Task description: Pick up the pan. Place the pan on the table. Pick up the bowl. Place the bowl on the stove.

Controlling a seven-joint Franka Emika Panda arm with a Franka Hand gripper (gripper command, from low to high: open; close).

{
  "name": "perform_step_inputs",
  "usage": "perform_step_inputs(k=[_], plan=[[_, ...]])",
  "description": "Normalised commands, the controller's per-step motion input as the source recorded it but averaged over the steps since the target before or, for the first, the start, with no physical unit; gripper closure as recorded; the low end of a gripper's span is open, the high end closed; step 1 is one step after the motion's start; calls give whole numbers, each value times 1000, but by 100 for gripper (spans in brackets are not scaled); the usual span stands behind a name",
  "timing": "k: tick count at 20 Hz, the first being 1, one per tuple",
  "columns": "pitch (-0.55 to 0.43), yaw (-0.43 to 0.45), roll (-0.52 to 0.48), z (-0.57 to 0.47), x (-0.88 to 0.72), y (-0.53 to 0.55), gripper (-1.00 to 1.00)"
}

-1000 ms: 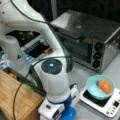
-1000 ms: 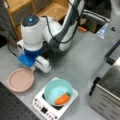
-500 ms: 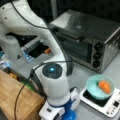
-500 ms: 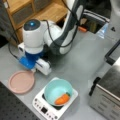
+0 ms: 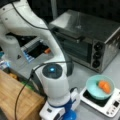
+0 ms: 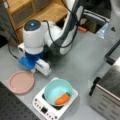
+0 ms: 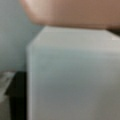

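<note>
1. I see my arm (image 6: 62,30) bent over low, its white links folded down from the base at a front view's top.
2. In a front view the wrist (image 5: 53,82) is a fat white cylinder with a glowing blue dot on its cap, pointing straight down.
3. A black cable runs along the arm to the wrist in both front views.
4. The gripper (image 6: 33,71) sits under a blue and white mount, down at surface level; I cannot make out its fingers.
5. My wrist view is filled by a pale blurred block.
</note>
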Motion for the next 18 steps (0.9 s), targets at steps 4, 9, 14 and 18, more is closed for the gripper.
perform_step_inputs(k=[4, 9, 14, 18], plan=[[-56, -19, 0, -55, -74, 84, -100], [-48, -27, 10, -26, -92, 111, -100], [-49, -33, 8, -28, -105, 84, -100], [-46, -35, 7, -14, -120, 71, -100]])
